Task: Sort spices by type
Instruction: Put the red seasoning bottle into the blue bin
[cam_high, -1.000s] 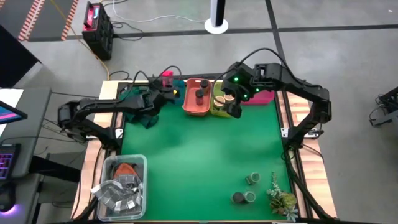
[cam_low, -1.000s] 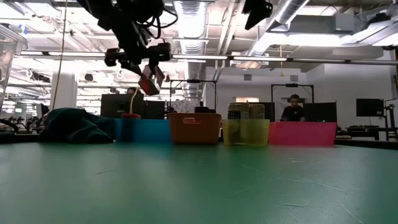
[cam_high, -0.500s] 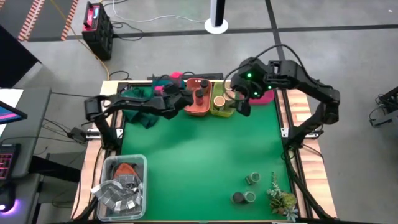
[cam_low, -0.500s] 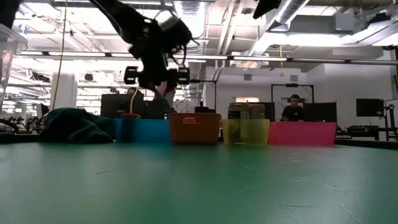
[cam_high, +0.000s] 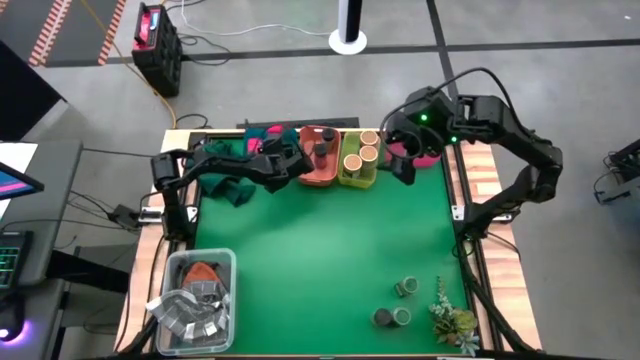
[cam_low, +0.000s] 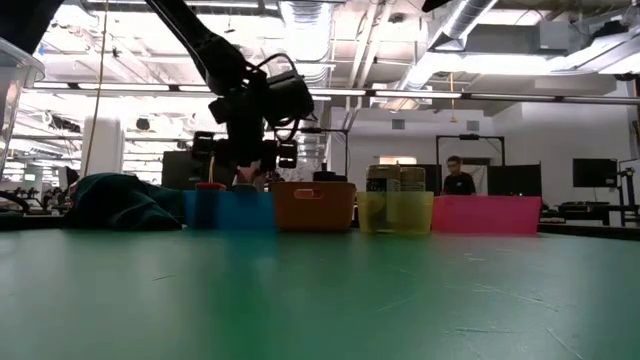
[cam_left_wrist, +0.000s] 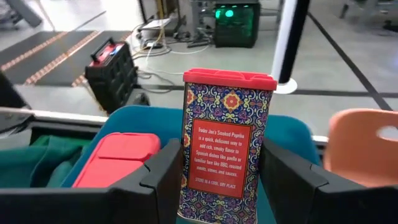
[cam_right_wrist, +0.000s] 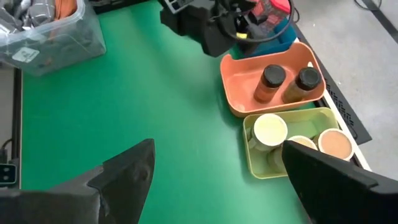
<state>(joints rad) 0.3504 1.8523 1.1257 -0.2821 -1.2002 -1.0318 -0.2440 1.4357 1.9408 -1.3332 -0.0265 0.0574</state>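
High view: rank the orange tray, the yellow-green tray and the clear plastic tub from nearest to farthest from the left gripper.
From the left gripper, at the back row:
1. Orange tray, right beside it.
2. Yellow-green tray, one tray farther toward the right arm.
3. Clear plastic tub, at the table's front left corner.

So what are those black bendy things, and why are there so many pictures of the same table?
Those are two robot arms, and each ends in jaws for grabbing. Four cameras look at once: one from above, one level with the table, and one riding on each arm's wrist. The left gripper is shut on a tall patterned paprika tin, held over the blue tray, where a pink box already lies. The right gripper is open and empty, near the pink tray. The orange tray holds two dark-lidded jars; the yellow-green tray holds tan-topped cylinders. Green-topped jars wait beside a leafy sprig.
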